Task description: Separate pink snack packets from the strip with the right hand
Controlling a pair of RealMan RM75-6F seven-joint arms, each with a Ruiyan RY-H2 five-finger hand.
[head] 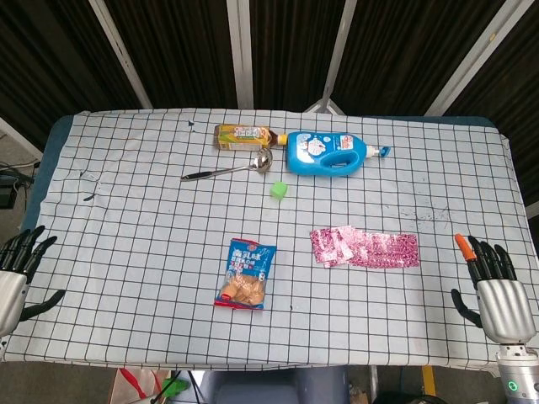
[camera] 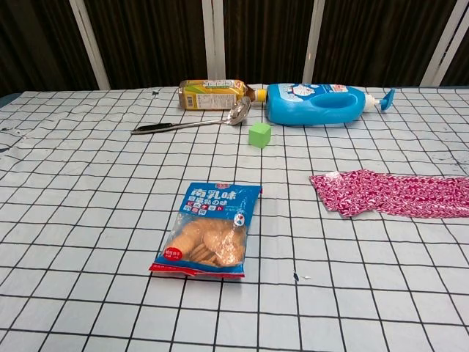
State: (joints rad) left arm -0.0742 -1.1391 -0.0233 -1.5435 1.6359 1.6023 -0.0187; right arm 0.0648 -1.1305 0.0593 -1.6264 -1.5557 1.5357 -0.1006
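Observation:
The strip of pink snack packets [head: 364,249] lies flat on the checked tablecloth, right of centre; in the chest view the strip [camera: 396,193] runs off the right edge. My right hand [head: 497,290] hovers at the table's near right corner, fingers spread and empty, a little to the right of the strip and not touching it. At the near left edge my left hand [head: 17,273] hovers open, also empty. Neither hand shows in the chest view.
A blue biscuit packet [head: 247,273] lies near the front centre. At the back lie a blue detergent bottle [head: 330,154], a tea bottle [head: 245,136], a metal ladle [head: 229,169] and a small green cube [head: 280,191].

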